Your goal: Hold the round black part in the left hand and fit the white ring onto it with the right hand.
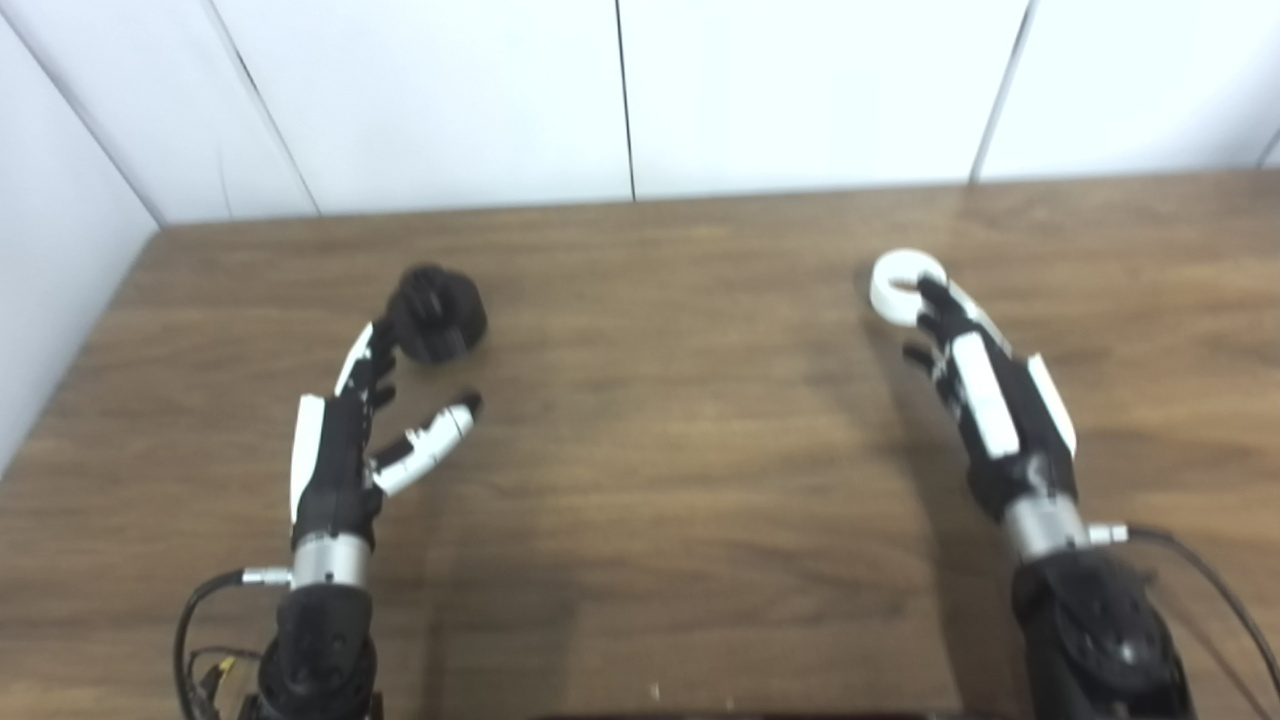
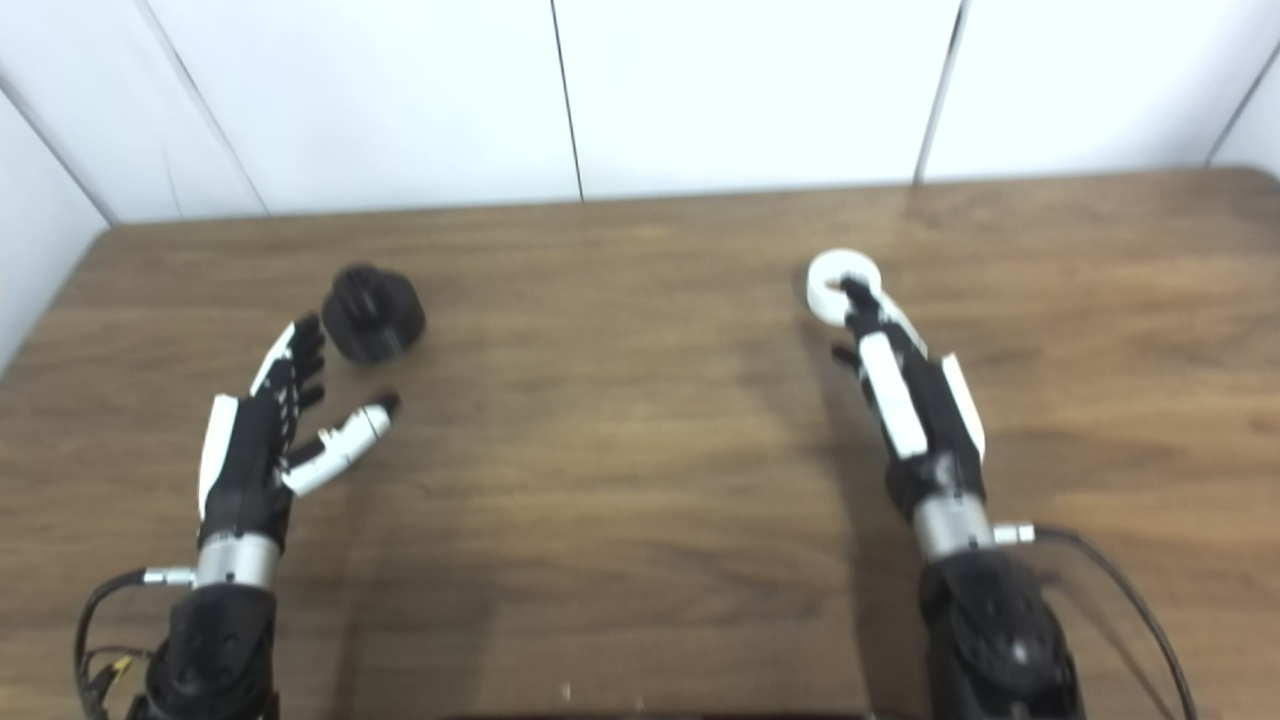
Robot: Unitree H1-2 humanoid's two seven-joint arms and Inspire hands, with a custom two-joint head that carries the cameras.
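Knobby round black part (image 1: pixel 437 311) by spread left hand (image 1: pixel 345 440); right hand (image 1: pixel 985 390), grip unclear, fingertips over smooth white ring (image 1: pixel 901 283).

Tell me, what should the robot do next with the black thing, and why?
Probably close the left hand around the round black part. Its fingers are spread beside the part, thumb apart, holding nothing, and the part sits on the table. The right hand already reaches the white ring.
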